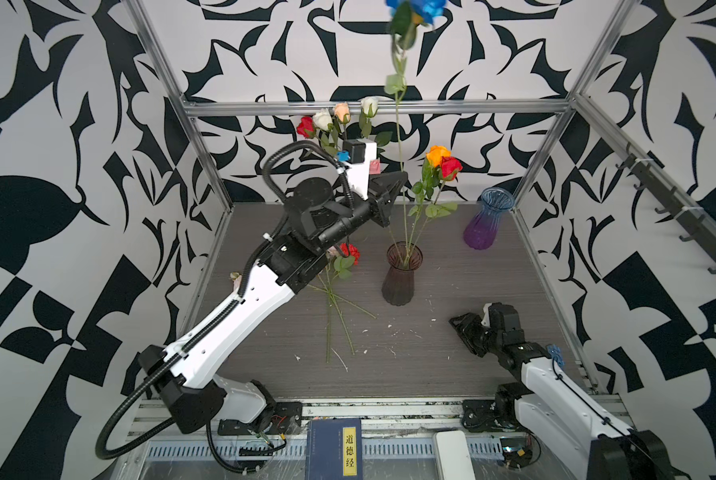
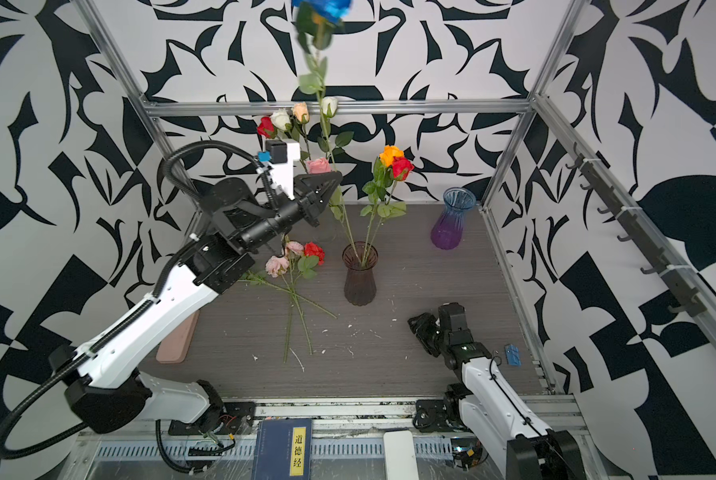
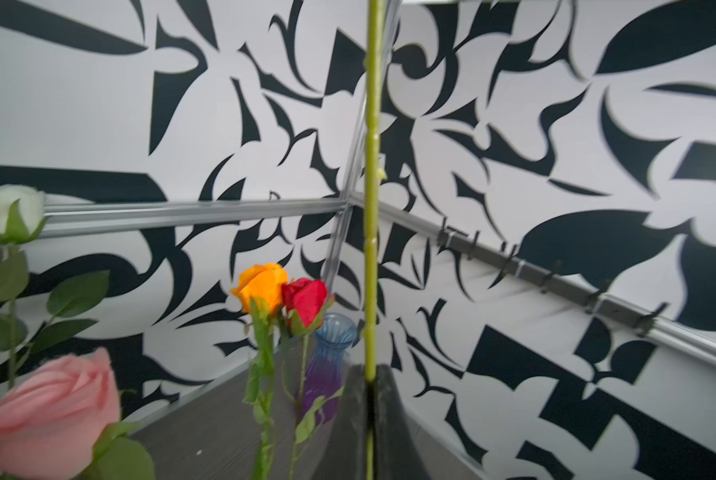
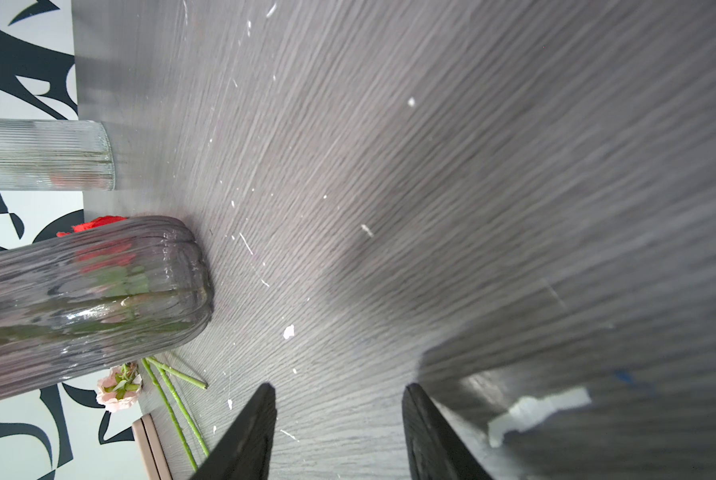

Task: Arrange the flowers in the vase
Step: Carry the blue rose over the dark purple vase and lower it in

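My left gripper (image 1: 404, 176) (image 2: 337, 176) (image 3: 370, 374) is shut on the green stem of a blue rose (image 1: 416, 8), which it holds upright. The stem's lower end reaches the mouth of the dark vase (image 1: 402, 278) (image 2: 360, 278) (image 4: 98, 291). An orange rose (image 1: 438, 154) and a red rose (image 1: 451, 168) stand in that vase. More flowers (image 2: 298, 266) lie on the table left of it. My right gripper (image 1: 458, 322) (image 4: 335, 388) rests low at the front right, open and empty.
A blue-purple vase (image 1: 485, 220) stands at the back right. Roses (image 1: 331, 120) rise at the back left from a clear ribbed vase (image 4: 44, 153). A pink board (image 2: 177, 336) lies at the left edge, a book (image 1: 335, 449) in front.
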